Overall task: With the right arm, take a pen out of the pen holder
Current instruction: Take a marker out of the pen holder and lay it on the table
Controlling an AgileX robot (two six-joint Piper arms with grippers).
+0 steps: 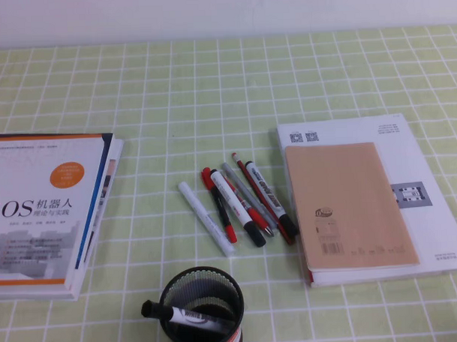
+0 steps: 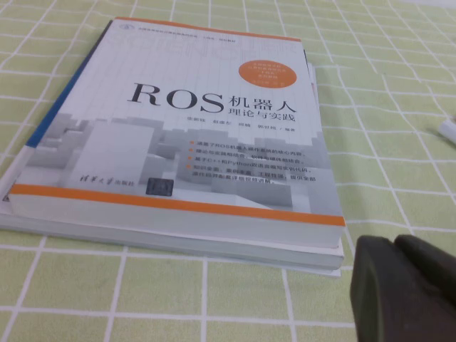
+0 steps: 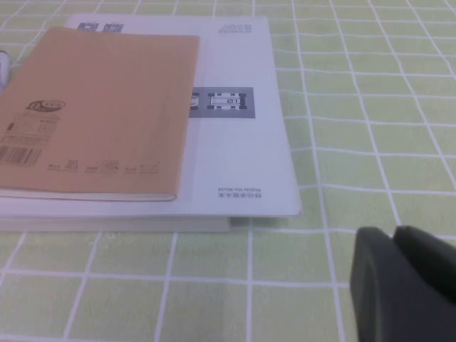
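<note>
The black mesh pen holder [image 1: 199,271] stands at the near edge of the table in the high view. A black-capped white marker [image 1: 190,315] lies slanted across its mouth, cap end sticking out past the rim. Several loose pens [image 1: 241,204] lie side by side on the cloth beyond the holder, a white pen [image 1: 206,217] nearest the left. Neither arm shows in the high view. My right gripper [image 3: 391,235] is shut and empty, low over the cloth near the corner of the white book [image 3: 235,142]. Beside the ROS book [image 2: 185,121], my left gripper [image 2: 392,246] is shut with nothing held.
The ROS book [image 1: 42,215] lies on a second book at the left. On the right, a tan notebook [image 1: 350,204] rests on a white book [image 1: 432,209]. A green checked cloth [image 1: 211,89] covers the table. A white pen tip [image 2: 447,130] shows in the left wrist view.
</note>
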